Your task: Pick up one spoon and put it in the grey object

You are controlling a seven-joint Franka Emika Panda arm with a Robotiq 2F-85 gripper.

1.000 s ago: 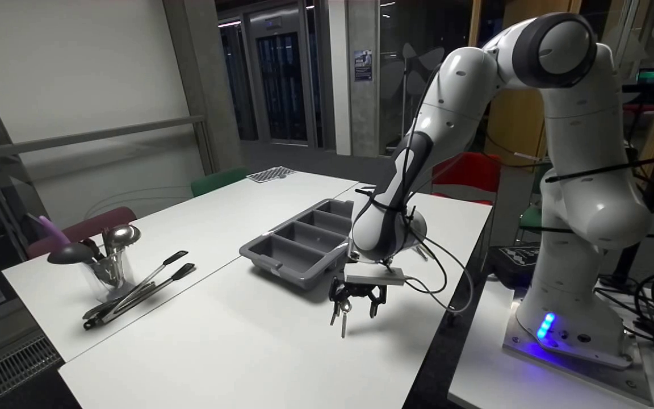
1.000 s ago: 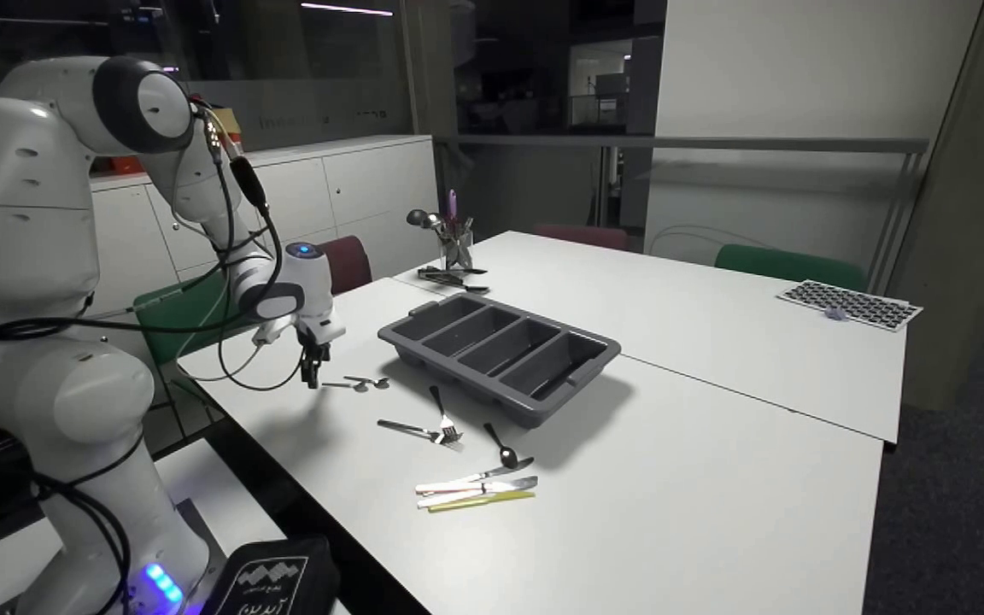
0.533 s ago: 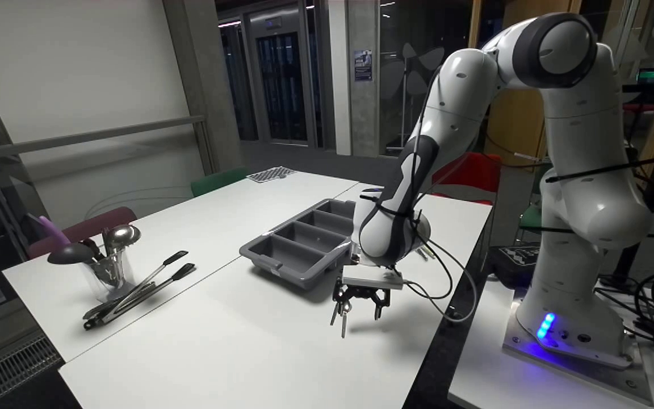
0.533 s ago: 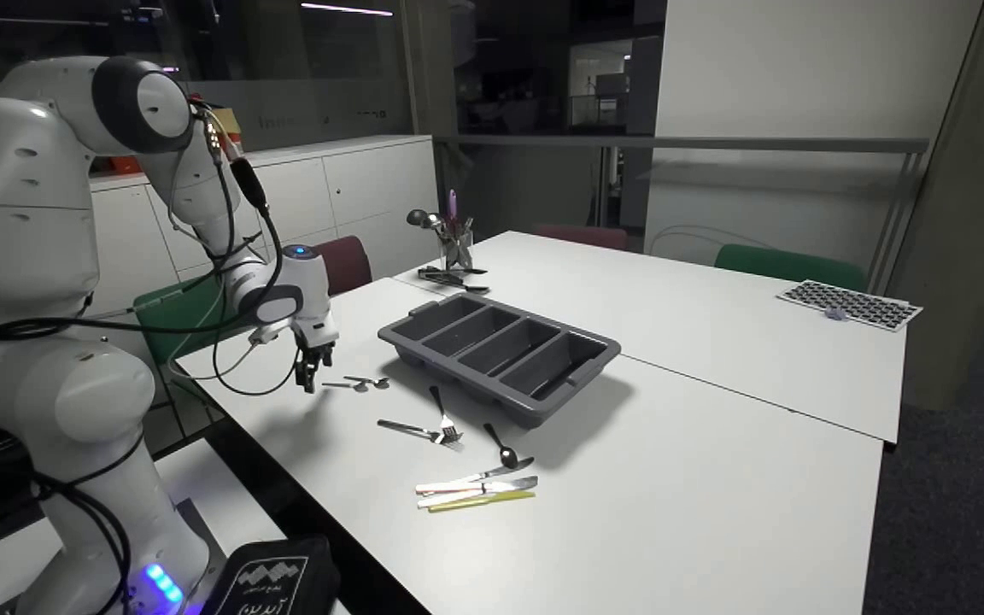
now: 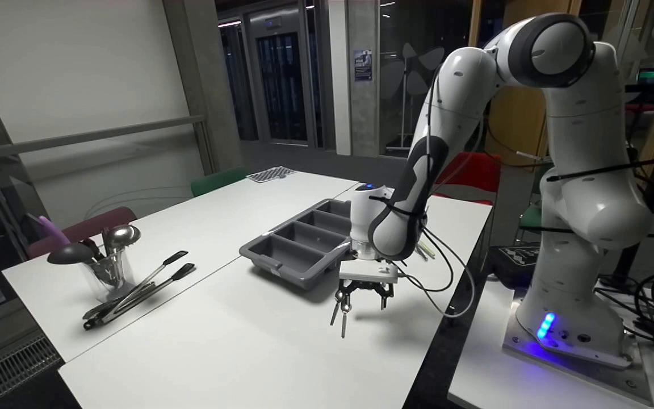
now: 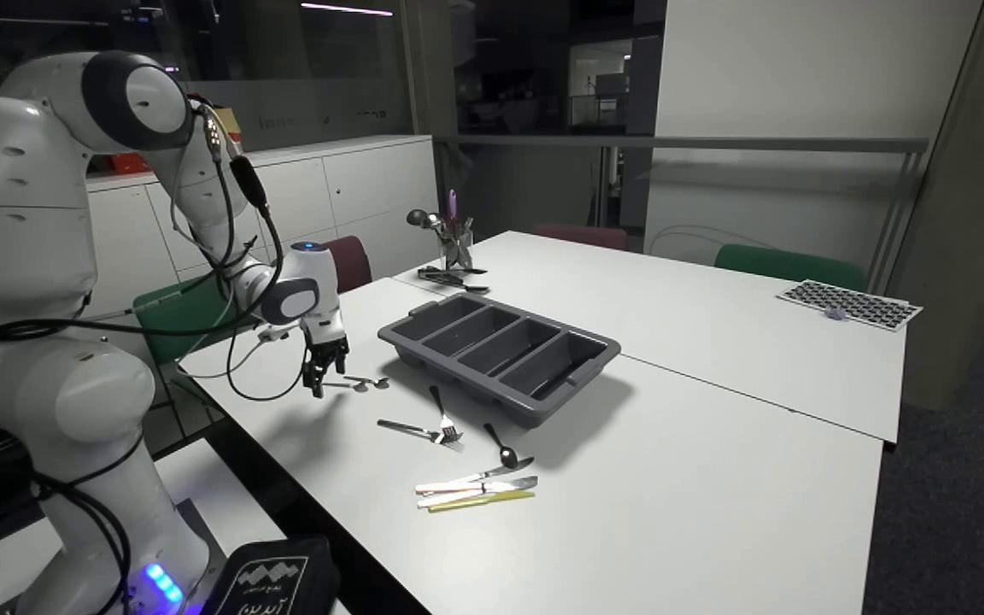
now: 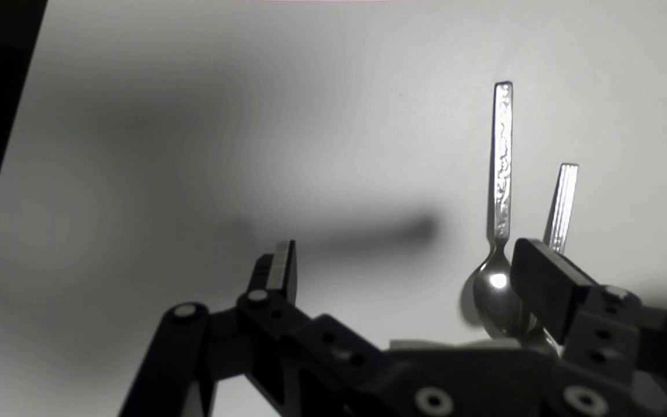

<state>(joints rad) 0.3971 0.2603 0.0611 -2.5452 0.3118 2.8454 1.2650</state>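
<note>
My gripper (image 7: 406, 249) is open and empty above the table. It also shows in both exterior views (image 5: 365, 304) (image 6: 330, 382). Two silver spoons lie side by side under it. In the wrist view the longer spoon (image 7: 502, 162) has its bowl just inside the right finger. The shorter spoon (image 7: 564, 202) is partly hidden behind that finger. An exterior view shows their bowls (image 6: 361, 387) beside my gripper. A darker spoon (image 6: 507, 457) lies farther off, near the knives. The grey tray (image 6: 449, 367) with long compartments stands beyond the spoons; its compartments look empty. It also shows here (image 5: 281, 274).
Forks (image 6: 448, 431) and several knives (image 6: 479, 489) lie on the table on the robot's side of the tray. A glass of utensils (image 5: 108, 275) and tongs (image 5: 139, 292) stand and lie beyond the table seam. A white perforated panel (image 6: 851, 305) lies at the far corner.
My gripper has shifted slightly toward the spoons and turned, so its fingers show more spread in an exterior view. The wrist stands more upright. The spoons and tray have not moved.
</note>
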